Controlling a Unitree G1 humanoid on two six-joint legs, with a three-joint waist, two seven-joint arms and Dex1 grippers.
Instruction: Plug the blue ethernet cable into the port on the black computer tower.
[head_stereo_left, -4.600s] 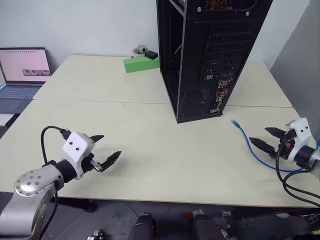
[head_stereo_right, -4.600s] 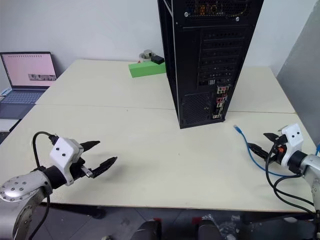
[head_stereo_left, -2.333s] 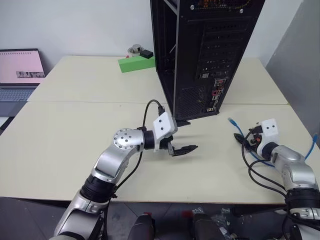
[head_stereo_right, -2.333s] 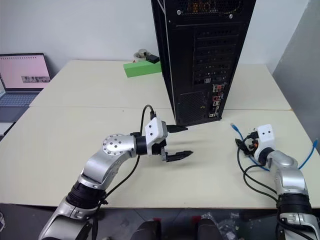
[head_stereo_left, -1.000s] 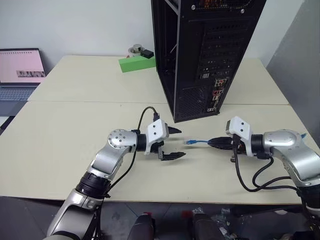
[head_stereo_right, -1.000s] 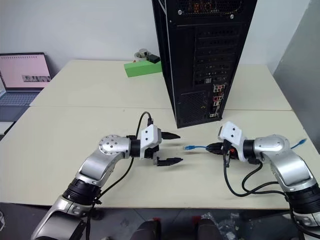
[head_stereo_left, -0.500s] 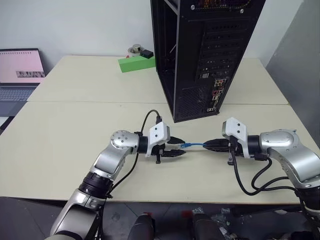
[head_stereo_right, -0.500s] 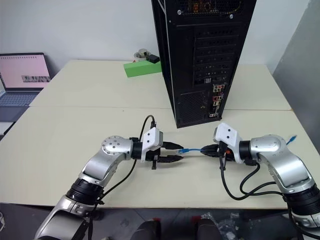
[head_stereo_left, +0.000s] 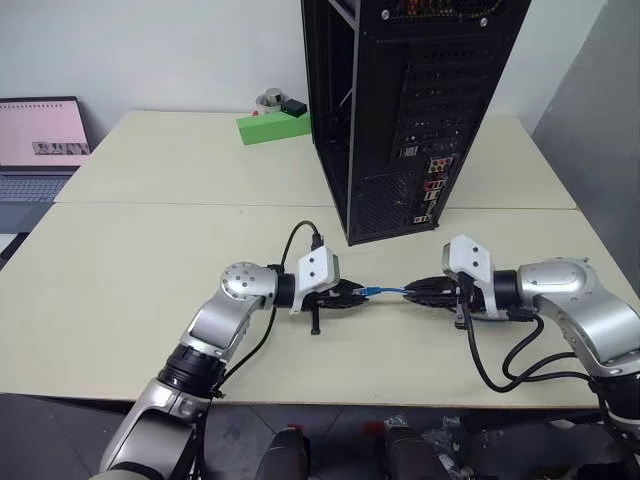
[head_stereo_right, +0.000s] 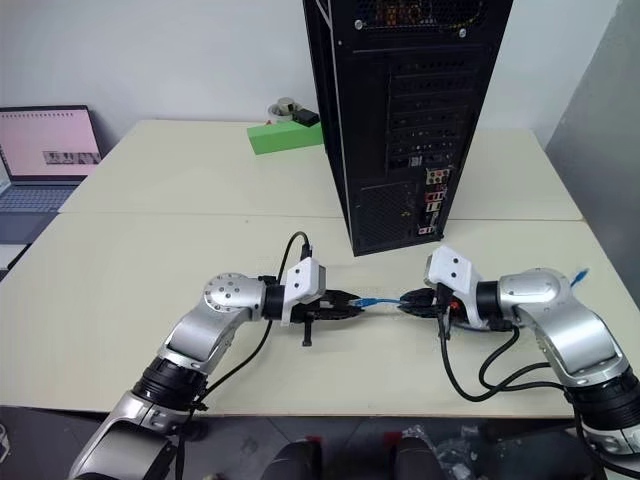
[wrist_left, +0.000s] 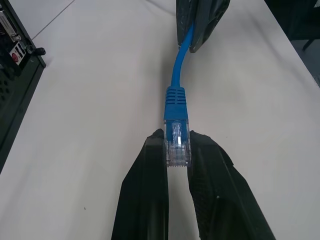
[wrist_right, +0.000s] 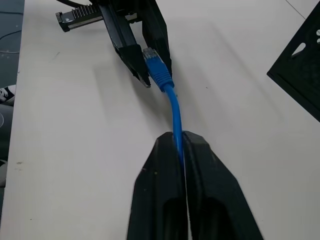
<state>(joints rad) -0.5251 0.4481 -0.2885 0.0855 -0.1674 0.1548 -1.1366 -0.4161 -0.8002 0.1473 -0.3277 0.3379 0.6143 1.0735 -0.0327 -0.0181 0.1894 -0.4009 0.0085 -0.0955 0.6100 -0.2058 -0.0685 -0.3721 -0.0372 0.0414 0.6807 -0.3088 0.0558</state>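
Note:
The blue ethernet cable (head_stereo_left: 388, 291) spans the short gap between my two grippers, just above the table in front of the black computer tower (head_stereo_left: 420, 100). My left gripper (wrist_left: 177, 150) is shut on the cable's clear plug (wrist_left: 177, 145). My right gripper (wrist_right: 178, 140) faces it and is shut on the blue cord a little behind the plug. More of the cable (head_stereo_right: 578, 272) shows beyond my right arm. The port lies among the tower's rear connectors (head_stereo_left: 437, 185), too small to single out.
The pale table (head_stereo_left: 150, 250) stretches wide to the left. A laptop (head_stereo_left: 45, 135) sits at the far left edge. A green box (head_stereo_left: 270, 128) with small items on it lies to the left of the tower. A grey panel (head_stereo_left: 600, 120) stands at the right.
My left gripper has gone from open to shut on the plug. My right gripper carried the cable's end leftward, and my left gripper moved rightward to meet it.

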